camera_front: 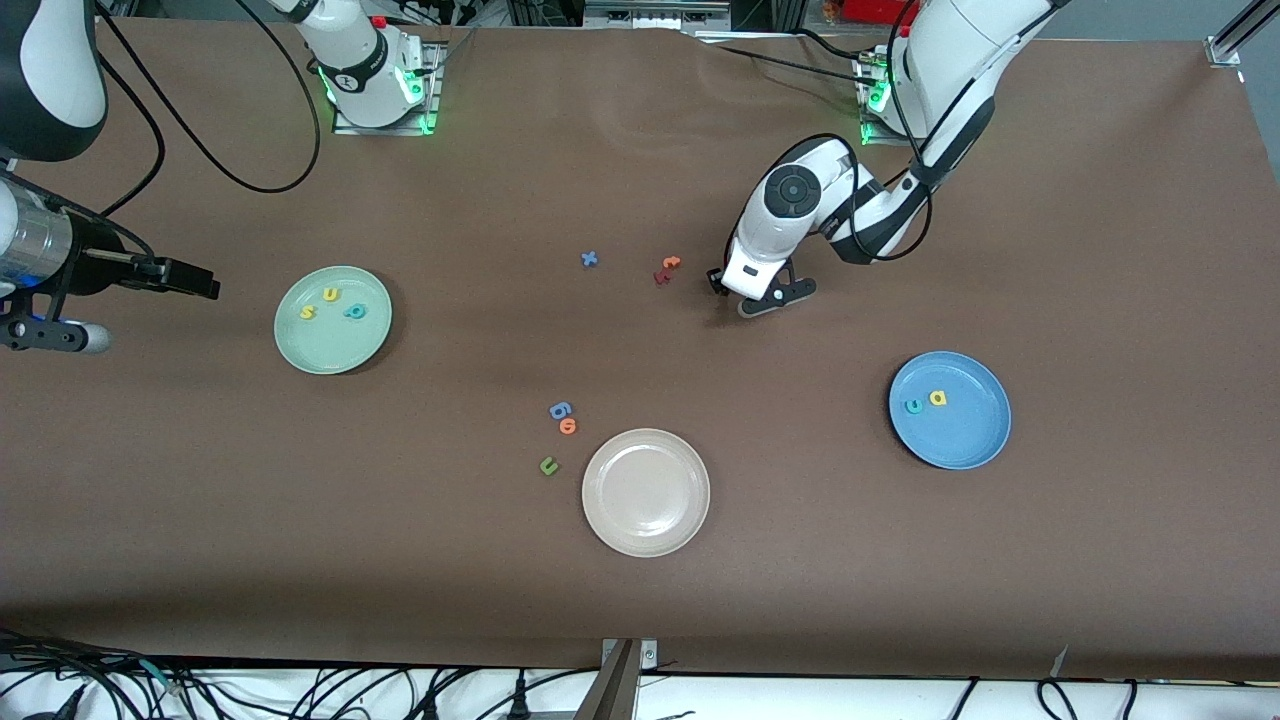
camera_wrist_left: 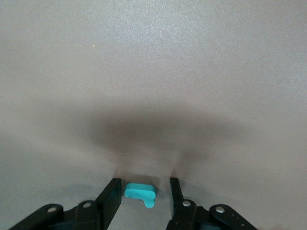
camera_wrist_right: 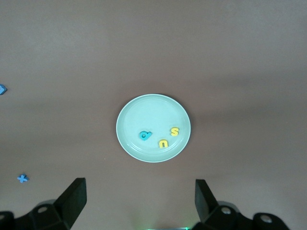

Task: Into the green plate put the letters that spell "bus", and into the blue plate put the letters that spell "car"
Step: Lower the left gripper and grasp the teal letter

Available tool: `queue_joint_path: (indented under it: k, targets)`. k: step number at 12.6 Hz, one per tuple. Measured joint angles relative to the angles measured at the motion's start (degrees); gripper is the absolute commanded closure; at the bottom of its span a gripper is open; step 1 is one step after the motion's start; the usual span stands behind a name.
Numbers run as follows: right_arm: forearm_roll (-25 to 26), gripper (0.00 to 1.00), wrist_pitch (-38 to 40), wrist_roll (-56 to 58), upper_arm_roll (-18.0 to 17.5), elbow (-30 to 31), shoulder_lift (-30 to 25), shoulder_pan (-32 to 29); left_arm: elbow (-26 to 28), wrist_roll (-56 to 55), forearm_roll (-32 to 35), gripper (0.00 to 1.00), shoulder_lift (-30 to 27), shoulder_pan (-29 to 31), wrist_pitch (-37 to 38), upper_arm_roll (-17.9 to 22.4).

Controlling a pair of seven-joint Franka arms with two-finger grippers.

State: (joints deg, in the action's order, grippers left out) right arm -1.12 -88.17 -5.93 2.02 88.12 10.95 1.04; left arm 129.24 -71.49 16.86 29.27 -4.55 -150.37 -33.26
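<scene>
A thin teal "r" point(camera_wrist_left: 141, 192) lies flat on the brown table. My left gripper point(camera_front: 742, 297) point(camera_wrist_left: 144, 188) stands low around it, open, with a small gap at each side of the letter. The front view hides the "r" under the hand. The blue plate point(camera_front: 962, 438) holds a teal "c" point(camera_front: 913, 405) and a yellow "a" point(camera_front: 937, 398). In the green plate point(camera_front: 330, 352) point(camera_wrist_right: 148, 111) lie a yellow "s" point(camera_front: 308, 313) point(camera_wrist_right: 174, 131), a yellow "u" point(camera_front: 332, 294) point(camera_wrist_right: 163, 143) and a teal "b" point(camera_front: 354, 311) point(camera_wrist_right: 145, 135). My right gripper point(camera_front: 205, 285) point(camera_wrist_right: 139, 186) waits wide open and empty beside the green plate, at the right arm's end.
An orange and a dark-red "t" point(camera_front: 667, 270) lie close beside the left gripper, toward the right arm's end. A blue "x" point(camera_front: 589, 259) point(camera_wrist_right: 22, 178) lies a little past them. A beige plate point(camera_front: 645, 520) sits near the front camera, with a blue "g" point(camera_front: 560, 410), orange "o" point(camera_front: 568, 426) and olive "u" point(camera_front: 548, 465) beside it.
</scene>
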Motion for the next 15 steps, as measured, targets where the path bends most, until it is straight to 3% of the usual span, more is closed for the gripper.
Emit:
queue_joint_path:
  k: [15]
  targets:
    - [0.0, 0.0, 0.0, 0.0, 0.0, 0.0, 0.0, 0.0, -0.5, 0.0, 0.0, 0.72, -0.2, -0.1, 1.0, 0.0]
